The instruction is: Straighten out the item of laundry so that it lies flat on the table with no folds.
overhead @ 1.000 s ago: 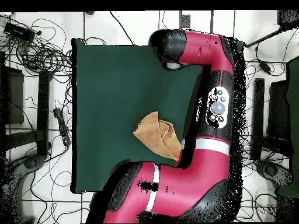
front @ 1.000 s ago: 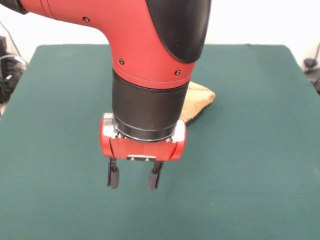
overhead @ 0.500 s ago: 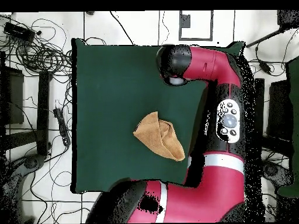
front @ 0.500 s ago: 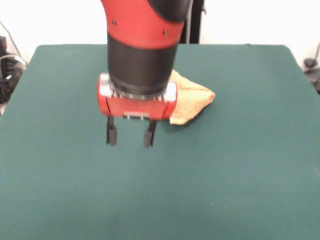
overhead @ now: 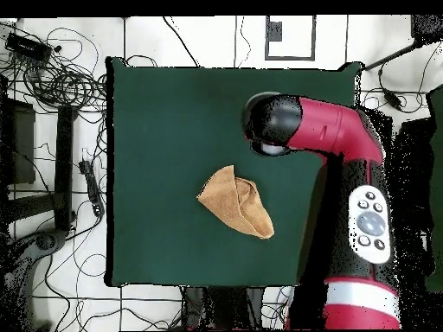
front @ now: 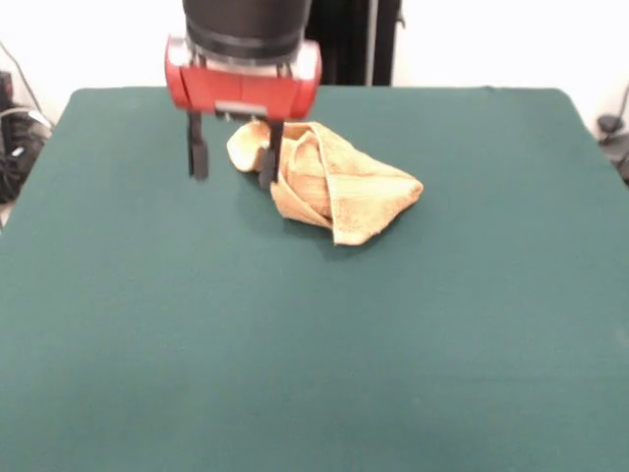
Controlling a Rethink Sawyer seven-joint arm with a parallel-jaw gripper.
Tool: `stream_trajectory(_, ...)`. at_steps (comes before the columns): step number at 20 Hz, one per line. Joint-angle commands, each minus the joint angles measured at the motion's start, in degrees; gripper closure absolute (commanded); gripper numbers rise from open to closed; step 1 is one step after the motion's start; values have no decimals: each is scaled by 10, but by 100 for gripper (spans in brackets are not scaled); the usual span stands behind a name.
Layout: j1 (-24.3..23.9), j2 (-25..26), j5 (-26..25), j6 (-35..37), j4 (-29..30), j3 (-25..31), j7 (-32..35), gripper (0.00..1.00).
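The gripper (front: 230, 162) hangs with its two fingers apart and holds nothing; in the front picture the towel (front: 329, 189) lies bunched just to its right on the green surface (front: 314, 364), long side running away to the right.

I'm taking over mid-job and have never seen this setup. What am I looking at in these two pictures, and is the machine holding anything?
The machine is a red and black robot arm with a two-fingered pincer at its end. One picture looks across the table toward the robot; the other looks straight down from above, turned half round against the first. On the green table lies one thing: a small yellow-orange towel, bunched and folded over itself, not flat. In the front picture the pincer hangs open and holds nothing; one finger shows in front of the towel's edge. Whether it touches the cloth cannot be told. From above, the arm's end sits off to one side of the towel.
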Motion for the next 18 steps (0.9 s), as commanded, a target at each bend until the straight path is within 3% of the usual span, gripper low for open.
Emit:
stream_trajectory(1,4,-75,7,-44,197,12,53,0)
stream_trajectory(12,-28,-103,-7,-137,299,32,41,0)
stream_trajectory(18,-32,-102,-7,-145,303,37,44,0)
